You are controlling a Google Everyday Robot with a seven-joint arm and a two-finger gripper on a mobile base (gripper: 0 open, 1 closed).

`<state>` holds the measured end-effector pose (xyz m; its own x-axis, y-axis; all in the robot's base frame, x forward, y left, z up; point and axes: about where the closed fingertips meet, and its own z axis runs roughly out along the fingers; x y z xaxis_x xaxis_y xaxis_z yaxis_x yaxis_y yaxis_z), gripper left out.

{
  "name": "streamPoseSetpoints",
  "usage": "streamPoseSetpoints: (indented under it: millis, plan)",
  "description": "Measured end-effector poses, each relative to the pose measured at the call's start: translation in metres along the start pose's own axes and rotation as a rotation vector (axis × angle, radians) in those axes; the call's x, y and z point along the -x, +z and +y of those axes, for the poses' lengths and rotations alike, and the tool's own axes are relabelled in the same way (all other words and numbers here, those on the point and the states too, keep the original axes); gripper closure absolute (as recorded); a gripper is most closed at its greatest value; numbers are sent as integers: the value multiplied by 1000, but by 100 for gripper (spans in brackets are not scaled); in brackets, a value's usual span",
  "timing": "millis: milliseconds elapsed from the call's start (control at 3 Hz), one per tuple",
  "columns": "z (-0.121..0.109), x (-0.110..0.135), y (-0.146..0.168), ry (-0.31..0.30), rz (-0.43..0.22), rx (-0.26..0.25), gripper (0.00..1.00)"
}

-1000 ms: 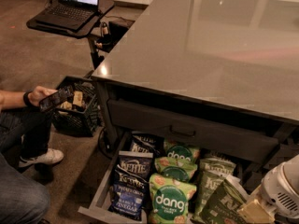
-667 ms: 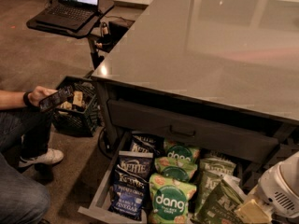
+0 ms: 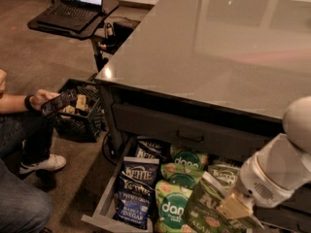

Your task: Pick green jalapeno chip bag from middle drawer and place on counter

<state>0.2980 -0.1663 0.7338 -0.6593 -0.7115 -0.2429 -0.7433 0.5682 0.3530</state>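
Lower right: claw [image 3: 234, 207] is clamping the upper edge of the green chip bag [image 3: 201, 213], which is tilting at the right side of the open drawer [image 3: 108, 203]. Other snack bags [image 3: 133, 188] are lying beside it. Worktop [image 3: 218, 47] is spanning the upper frame.

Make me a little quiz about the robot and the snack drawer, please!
1. True or false: the drawer of snack bags is open.
2. Where is the gripper? A) above the counter B) low at the drawer's right end, at the green jalapeno chip bag C) by the laptop
3. Fill in: the green-and-white bag beside the blue Kettle bag says ____.
Key: 1 true; 2 B; 3 dang.
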Motion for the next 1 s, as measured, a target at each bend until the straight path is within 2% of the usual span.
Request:
streamPoseSetpoints:
  millis: [333, 1000]
  plan:
    - [-2, 26, 2, -40, 14, 12, 100]
    - [3, 63, 19, -106, 57, 89, 100]
